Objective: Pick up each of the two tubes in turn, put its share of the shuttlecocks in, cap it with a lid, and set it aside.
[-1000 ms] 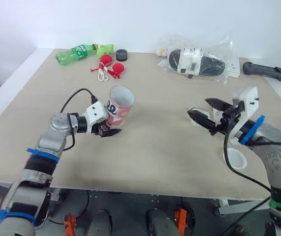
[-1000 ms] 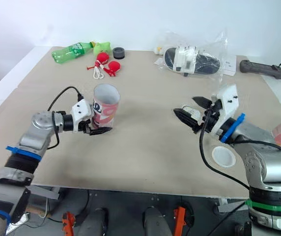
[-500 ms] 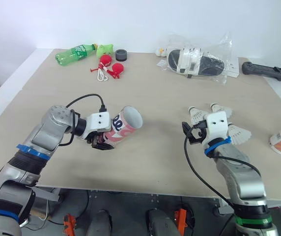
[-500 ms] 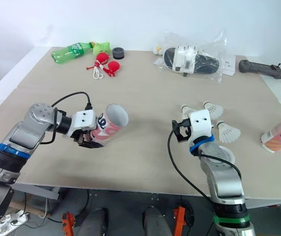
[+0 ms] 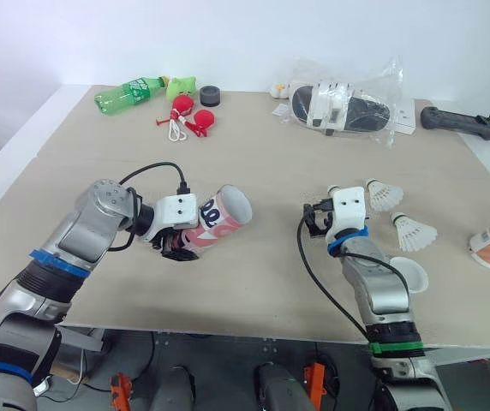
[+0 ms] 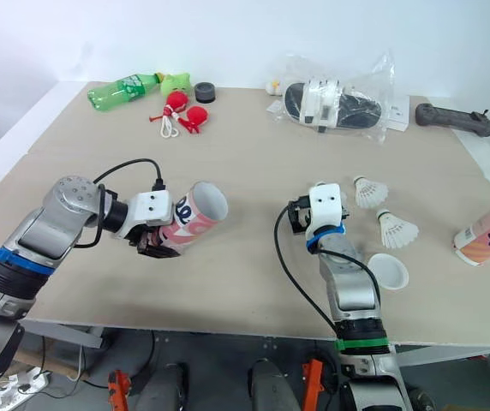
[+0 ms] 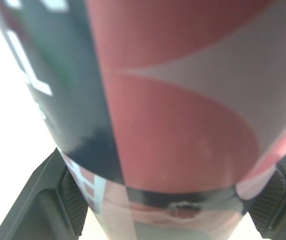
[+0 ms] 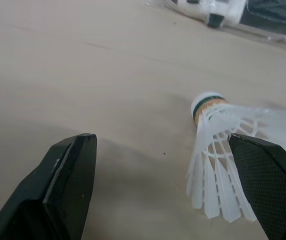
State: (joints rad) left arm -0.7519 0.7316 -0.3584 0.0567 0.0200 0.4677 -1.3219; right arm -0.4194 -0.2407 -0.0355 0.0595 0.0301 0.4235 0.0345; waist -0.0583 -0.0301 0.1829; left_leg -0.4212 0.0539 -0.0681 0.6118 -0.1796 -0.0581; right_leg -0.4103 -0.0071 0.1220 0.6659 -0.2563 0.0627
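Right wrist view: shuttlecock (image 8: 223,150) lies ahead of right end effector (image 8: 159,145).

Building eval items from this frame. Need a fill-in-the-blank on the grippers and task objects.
The left gripper is ___ on the pink tube.
The right gripper is ___, with a shuttlecock ahead of it on the table.
The white lid lies beside the ___ arm.
Off to that gripper's right lie ___ more shuttlecocks.
Missing words: shut; open; right; two.
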